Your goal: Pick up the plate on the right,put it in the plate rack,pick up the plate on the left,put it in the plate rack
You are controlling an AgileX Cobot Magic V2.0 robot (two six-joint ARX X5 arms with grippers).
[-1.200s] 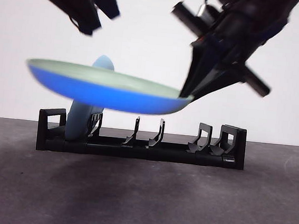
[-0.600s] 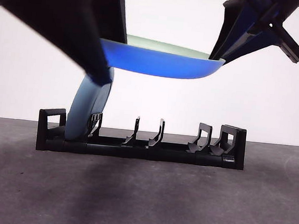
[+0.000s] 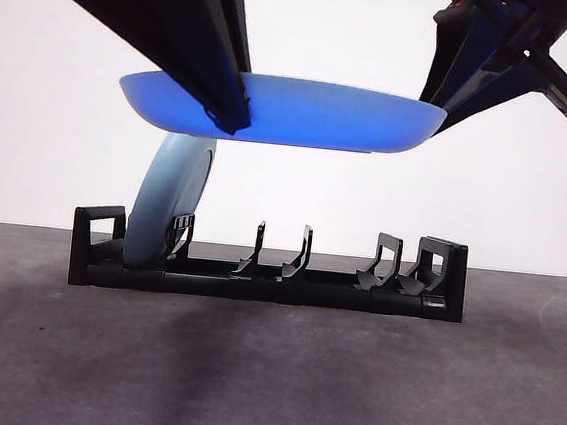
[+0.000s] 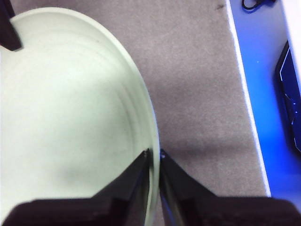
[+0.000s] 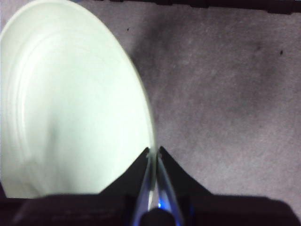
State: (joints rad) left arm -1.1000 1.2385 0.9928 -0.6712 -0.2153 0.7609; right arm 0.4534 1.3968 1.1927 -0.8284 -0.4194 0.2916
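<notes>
1. You have two plates in sight: one blue plate (image 3: 283, 112) held level in the air, and one pale blue plate (image 3: 169, 200) standing on edge in the rack.
2. You have one plate rack (image 3: 268, 266), on the tabletop (image 3: 268, 372).
3. You have two grippers at work: the left gripper (image 4: 154, 155) and the right gripper (image 5: 154, 150), each with its jaws closed on the raised plate's rim.

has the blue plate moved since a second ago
Yes. The blue plate has risen away from the plate rack and levelled out, both grippers clamping its rim.
</notes>
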